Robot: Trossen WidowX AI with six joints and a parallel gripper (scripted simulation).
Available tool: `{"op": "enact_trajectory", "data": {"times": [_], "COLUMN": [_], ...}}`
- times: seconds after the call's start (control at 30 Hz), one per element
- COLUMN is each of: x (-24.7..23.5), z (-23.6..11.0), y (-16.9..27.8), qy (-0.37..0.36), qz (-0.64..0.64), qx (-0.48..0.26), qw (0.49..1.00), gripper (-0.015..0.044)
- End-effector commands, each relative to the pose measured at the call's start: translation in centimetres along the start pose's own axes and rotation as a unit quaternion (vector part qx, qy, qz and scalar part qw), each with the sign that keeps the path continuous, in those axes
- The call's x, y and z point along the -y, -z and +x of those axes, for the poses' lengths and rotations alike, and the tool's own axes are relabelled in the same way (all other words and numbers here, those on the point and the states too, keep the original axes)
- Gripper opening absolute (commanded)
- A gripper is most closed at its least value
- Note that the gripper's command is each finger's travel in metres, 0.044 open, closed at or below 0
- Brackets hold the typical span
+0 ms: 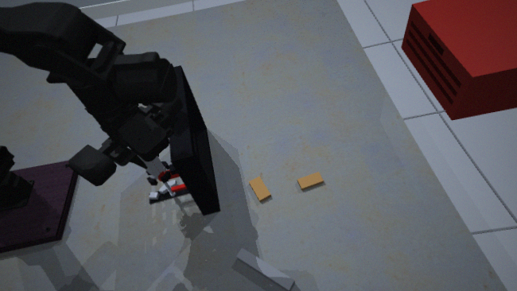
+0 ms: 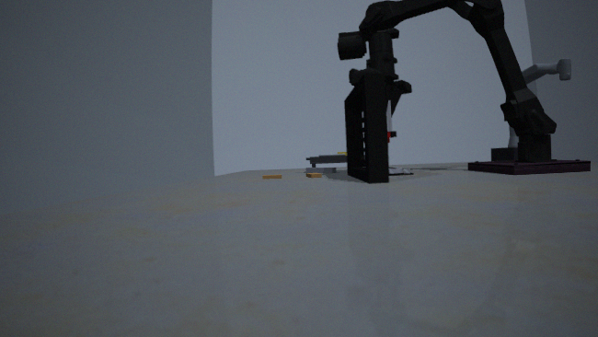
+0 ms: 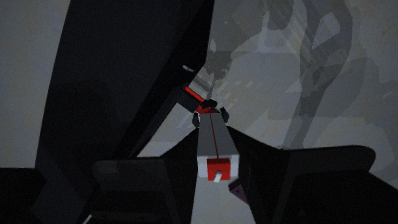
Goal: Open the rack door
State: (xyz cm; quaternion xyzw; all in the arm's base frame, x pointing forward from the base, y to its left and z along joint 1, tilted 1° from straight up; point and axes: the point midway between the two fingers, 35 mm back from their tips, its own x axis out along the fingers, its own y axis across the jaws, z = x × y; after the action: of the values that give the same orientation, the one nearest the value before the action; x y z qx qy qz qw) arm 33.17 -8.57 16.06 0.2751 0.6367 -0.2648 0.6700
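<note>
The black rack frame (image 1: 211, 195) (image 2: 378, 138) (image 3: 115, 65) stands upright on the table. The upright handle (image 1: 154, 164) (image 2: 389, 119) (image 3: 215, 142) is grey with a red end cap and stands out on the robot's side. My gripper (image 3: 212, 131) points down and is shut on the handle, one finger on each side. In the wrist view the frame runs diagonally beside the fingers, and a red bar (image 3: 194, 94) shows beyond the handle. The arm hides much of the door in the top view; I cannot tell the door's or handle's exact angle.
Two orange blocks (image 1: 260, 188) (image 1: 310, 180) lie beyond the frame. A grey bar (image 1: 266, 269) lies nearer the front. White pieces (image 1: 169, 187) (image 2: 400, 170) lie low beside the frame. A red box (image 1: 469, 44) stands off the table's far edge. The arm's links hang close above the frame.
</note>
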Motion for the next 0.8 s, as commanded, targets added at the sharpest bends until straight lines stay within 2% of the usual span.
{"op": "enact_trajectory", "data": {"times": [0.0,0.27,0.57,0.77], "x": [0.00,0.00,0.00,0.00], "z": [0.01,0.02,0.02,0.02], "y": [-0.01,-0.01,-0.01,-0.01], "qy": [0.000,0.000,0.000,0.000], "qz": [0.089,0.282,0.486,0.518], "qx": [0.000,0.000,0.000,0.000], "qw": [0.996,0.959,0.874,0.856], "gripper": [0.0025,0.0025,0.0025,0.0025]}}
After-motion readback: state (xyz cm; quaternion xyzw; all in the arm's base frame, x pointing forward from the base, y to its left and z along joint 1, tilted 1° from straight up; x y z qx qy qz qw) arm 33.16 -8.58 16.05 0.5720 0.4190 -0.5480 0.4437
